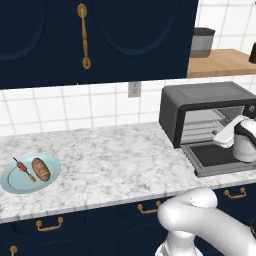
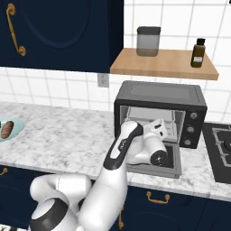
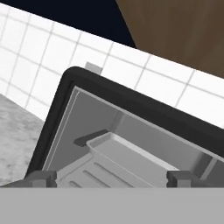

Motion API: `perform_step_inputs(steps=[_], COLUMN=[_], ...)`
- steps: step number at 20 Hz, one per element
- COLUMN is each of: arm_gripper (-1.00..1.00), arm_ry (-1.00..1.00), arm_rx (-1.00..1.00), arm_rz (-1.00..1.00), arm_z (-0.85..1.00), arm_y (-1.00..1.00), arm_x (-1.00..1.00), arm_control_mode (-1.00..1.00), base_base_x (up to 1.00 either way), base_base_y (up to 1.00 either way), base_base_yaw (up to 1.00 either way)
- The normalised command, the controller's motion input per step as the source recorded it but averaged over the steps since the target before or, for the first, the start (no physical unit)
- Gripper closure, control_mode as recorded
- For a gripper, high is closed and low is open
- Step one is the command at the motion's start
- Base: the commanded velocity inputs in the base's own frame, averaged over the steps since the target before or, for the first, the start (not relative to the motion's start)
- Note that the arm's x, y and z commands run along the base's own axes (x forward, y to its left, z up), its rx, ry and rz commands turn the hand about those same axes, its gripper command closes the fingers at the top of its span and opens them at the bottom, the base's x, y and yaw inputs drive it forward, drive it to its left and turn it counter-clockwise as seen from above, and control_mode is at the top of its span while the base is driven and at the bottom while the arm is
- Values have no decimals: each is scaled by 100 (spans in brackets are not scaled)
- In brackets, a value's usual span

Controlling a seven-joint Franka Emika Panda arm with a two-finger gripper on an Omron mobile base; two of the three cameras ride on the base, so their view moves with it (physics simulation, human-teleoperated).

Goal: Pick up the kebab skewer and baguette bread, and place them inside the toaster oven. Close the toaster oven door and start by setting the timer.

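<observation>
Base views flank toaster oven (image 1: pixel 210 117); hand view close, facing cavity.

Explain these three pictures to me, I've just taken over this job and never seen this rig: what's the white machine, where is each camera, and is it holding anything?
The white machine is a robot arm on a driving base in a rendered kitchen. Two cameras ride behind it, left and right; the third sits on its hand. On the marble counter, a pale blue plate carries the kebab skewer and the baguette bread. Further right stands the toaster oven, its toaster oven door folded down flat. The gripper points into the oven's mouth, where a metal tray sits on the rack. Its fingertips stand wide apart with nothing between them, so it holds nothing.
</observation>
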Motion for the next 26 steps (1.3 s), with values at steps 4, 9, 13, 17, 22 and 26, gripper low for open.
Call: perform_step_inputs(steps=[4, 9, 13, 17, 22, 26], arm_gripper=[-100, -100, -100, -100, -100, -100], arm_ry=[-6, -1, 0, 1, 1, 0], arm_rx=[-11, -17, -12, -2, 3, 0], arm_rz=[0, 0, 0, 0, 0, 0], arm_z=[-1, -2, -17, -27, -13, -2], arm_y=[0, 14, -1, -1, 0, -5], arm_x=[19, 31, 28, 21, 27, 40], arm_control_mode=[-100, -100, -100, -100, -100, -100], base_base_x=[0, 0, 0, 0, 0, 0], base_base_y=[0, 0, 0, 0, 0, 0], base_base_yaw=[0, 0, 0, 0, 0, 0])
